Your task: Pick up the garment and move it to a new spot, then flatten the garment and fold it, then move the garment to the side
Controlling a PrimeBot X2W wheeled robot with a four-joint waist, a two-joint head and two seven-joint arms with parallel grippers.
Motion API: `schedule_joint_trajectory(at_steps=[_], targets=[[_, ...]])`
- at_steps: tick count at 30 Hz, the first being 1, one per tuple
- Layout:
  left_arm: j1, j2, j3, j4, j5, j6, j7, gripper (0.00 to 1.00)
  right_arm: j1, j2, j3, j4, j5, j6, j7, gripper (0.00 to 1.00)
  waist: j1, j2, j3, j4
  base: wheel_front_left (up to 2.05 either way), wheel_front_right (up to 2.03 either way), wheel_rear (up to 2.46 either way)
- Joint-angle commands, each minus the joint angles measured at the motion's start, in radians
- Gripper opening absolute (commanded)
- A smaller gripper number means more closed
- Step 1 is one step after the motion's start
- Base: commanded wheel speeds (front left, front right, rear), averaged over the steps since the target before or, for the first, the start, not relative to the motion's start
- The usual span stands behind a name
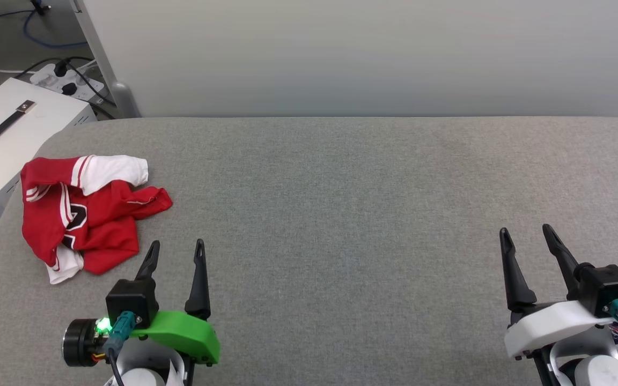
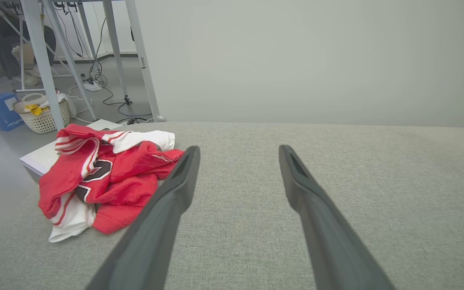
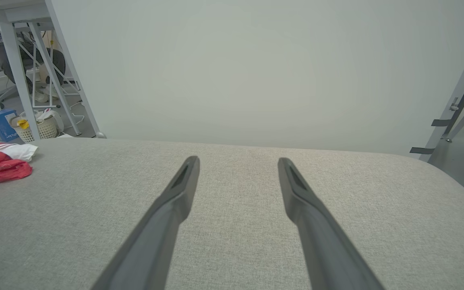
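step 1, the pick-up, is seemingly not yet begun. the garment (image 1: 86, 214) is lying crumpled on the grey table (image 1: 341, 187), just ahead and left of the left pincer (image 1: 177, 244), not touching it, and far left of the right pincer (image 1: 525, 230). both pincers are standing wide and empty, fingers (image 1: 200, 279) pointing forward well above the table. the next move is probably calling for the left arm reaching forward-left onto a raised fold.

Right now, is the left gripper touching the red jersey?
Apart. The head view shows a strip of grey cover between the red jersey and the open left gripper.
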Motion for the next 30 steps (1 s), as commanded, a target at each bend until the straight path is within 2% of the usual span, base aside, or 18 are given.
schedule_joint_trajectory(at_steps=[1,21,30], targets=[[0.006,-0.003,-0.005,0.007,-0.008,-0.006,-0.011,1.00,-0.001,-0.001,-0.004,0.010,-0.003,-0.001,-0.012,1.00,0.0000,0.0058,0.001,0.000,0.00,0.00,0.00],[-0.007,-0.004,-0.021,0.047,-0.032,-0.010,-0.052,1.00,-0.014,-0.001,-0.013,0.043,-0.001,-0.001,-0.053,1.00,0.0000,0.0075,0.017,0.015,0.00,0.00,0.00],[-0.011,-0.004,-0.026,0.054,-0.043,-0.008,-0.071,1.00,-0.009,-0.001,0.003,0.039,0.006,-0.001,-0.071,1.00,0.0000,0.0083,0.018,0.064,0.00,0.00,0.00]])
